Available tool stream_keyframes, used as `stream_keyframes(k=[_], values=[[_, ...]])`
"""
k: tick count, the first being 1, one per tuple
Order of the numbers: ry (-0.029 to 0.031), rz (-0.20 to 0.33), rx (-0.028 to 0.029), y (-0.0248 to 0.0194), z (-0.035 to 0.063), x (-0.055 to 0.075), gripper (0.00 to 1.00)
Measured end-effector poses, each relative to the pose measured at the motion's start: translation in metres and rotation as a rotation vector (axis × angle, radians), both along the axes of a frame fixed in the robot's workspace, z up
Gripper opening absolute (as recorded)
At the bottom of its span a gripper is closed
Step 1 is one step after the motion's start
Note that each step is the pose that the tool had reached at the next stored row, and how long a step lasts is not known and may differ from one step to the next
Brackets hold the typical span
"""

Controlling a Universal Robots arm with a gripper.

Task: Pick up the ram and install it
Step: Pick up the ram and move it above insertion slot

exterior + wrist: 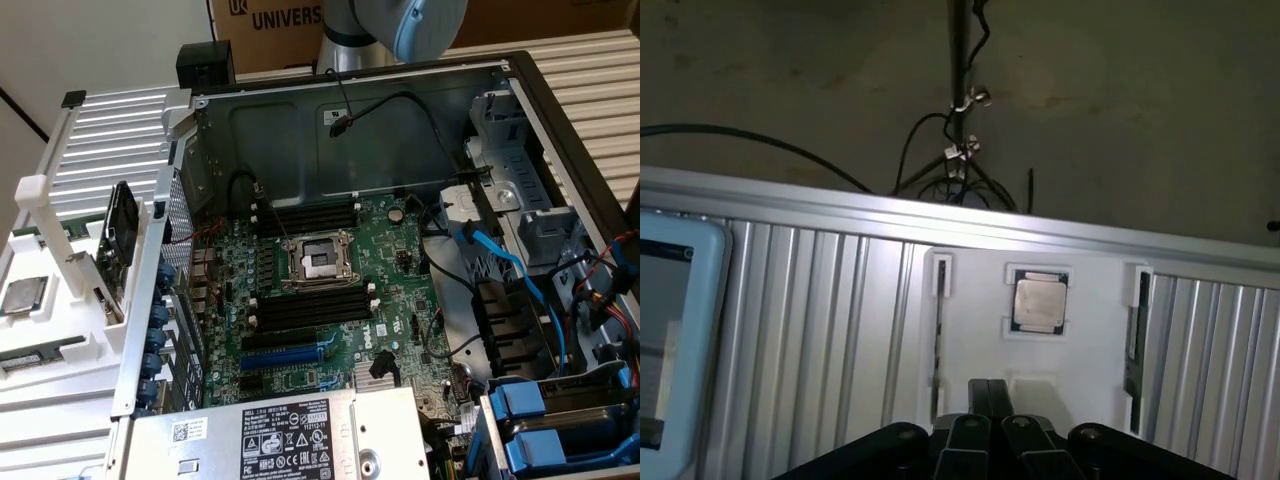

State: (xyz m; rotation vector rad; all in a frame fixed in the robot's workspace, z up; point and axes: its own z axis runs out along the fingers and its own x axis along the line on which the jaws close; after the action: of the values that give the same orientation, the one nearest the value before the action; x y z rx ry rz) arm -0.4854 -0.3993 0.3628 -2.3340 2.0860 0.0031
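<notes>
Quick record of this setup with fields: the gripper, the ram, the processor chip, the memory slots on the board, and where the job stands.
gripper: shut, holding nothing, poised over the white holder
ram: dark stick lying in a side slot of the holder, not picked up
processor chip: square, silver, in the holder's middle recess, apart from the ram
memory slots: long, black, on the motherboard inside the open case; no stick seen in them
job: ram not yet installed
</notes>
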Motion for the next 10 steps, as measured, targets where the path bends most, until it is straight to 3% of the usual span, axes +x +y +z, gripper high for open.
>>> stream_keyframes(k=[2, 5, 10], values=[[0.0005, 0.0, -0.0004, -0.0026, -0.0034, 0.005, 0.11], [0.0, 0.0, 0.0, -0.0061, -0.0145, 0.025, 0.11], [0.0002, 0.0, -0.0003, -0.0086, -0.029, 0.027, 0.11]])
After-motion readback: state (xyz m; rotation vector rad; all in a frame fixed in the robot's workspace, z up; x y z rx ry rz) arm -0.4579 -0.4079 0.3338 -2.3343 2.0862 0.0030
